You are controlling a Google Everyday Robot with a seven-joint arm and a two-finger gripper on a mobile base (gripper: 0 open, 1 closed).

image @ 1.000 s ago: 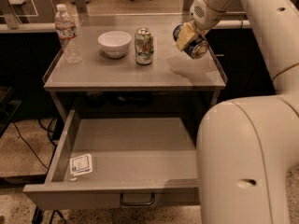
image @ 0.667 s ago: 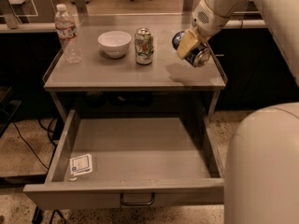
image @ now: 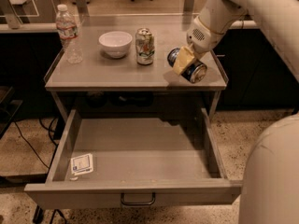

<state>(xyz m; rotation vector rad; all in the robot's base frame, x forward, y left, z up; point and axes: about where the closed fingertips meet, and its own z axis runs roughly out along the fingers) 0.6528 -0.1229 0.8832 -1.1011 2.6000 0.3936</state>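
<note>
White arm slants down from far right, its gripper [image: 184, 62] clamping one tilted blue metal can [image: 197, 72], right of one upright patterned can [image: 145, 46], one white bowl [image: 115, 44], one clear plastic bottle [image: 68, 34].

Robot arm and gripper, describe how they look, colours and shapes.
The arm is smooth white casing in thick rounded segments, no cables showing. Its wrist housing has a small patch of perforated dots. The gripper, over the right end of the table at the blue can, has pale tan fingers.
</note>
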